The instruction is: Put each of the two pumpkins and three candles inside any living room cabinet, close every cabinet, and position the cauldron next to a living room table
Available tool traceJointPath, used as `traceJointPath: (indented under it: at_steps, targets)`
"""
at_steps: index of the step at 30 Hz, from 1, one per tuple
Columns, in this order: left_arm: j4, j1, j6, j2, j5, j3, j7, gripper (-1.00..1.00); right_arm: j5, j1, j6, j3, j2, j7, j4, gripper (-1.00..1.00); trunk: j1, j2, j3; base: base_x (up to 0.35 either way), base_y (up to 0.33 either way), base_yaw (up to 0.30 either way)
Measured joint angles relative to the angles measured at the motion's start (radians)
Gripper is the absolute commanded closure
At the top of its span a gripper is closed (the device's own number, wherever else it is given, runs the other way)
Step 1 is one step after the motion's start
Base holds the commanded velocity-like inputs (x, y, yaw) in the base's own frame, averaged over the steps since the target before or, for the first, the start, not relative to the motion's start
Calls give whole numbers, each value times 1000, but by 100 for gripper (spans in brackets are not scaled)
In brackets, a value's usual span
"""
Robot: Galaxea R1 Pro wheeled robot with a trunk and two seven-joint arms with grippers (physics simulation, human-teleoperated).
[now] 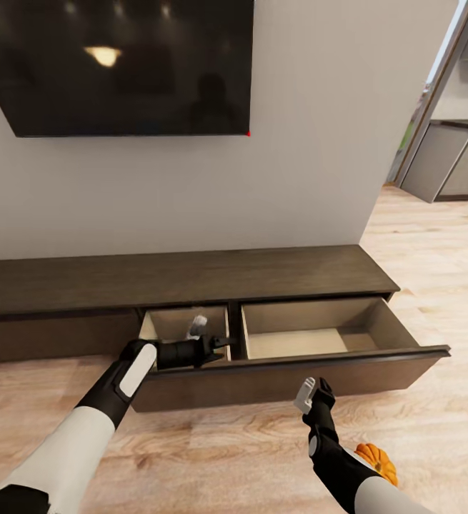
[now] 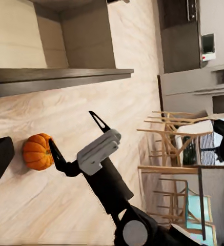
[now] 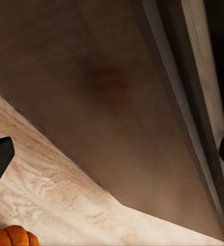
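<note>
Wall-mounted dark screen (image 1: 119,64) above; long dark cabinet (image 1: 183,275) below it, its wide drawer (image 1: 291,335) pulled out, beige-lined, two compartments; left gripper (image 1: 216,344) over the left compartment, jaw state cannot be told; right gripper (image 1: 311,394) in front of the drawer face, fingers spread, holding nothing; one orange pumpkin (image 1: 378,460) on the wood floor (image 1: 441,285) beside the right forearm; left wrist view adds wooden chairs (image 2: 173,154) beyond.
</note>
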Motion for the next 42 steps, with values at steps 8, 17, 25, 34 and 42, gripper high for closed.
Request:
traceJointPath:
  at_steps: [8, 17, 25, 34, 42]
  targets:
    - [53, 8, 6, -1, -231, -8, -1, -100, -1, 0, -1, -107, -14, 146, 15, -100, -31, 56, 25, 0, 0, -1]
    - [278, 17, -9, -16, -448, -14, 3, -100, -93, 3, -1, -213, -51, 308, 15, -100, -58, 105, 57, 0, 0, -162]
    - [530, 19, -204, -69, -465, -20, 209, -100, -128, 8, -8, -303, -57, 312, 29, -100, -58, 105, 67, 0, 0, -206]
    - [722, 21, -460, -116, -461, -20, 358, -100, -128, 9, -152, -500, -59, 313, 157, -100, -58, 105, 79, 0, 0, -208]
    - [746, 52, -560, -124, -462, -20, 464, -100, -130, 12, -168, -509, -75, 313, 197, -100, -58, 105, 89, 0, 0, -208]
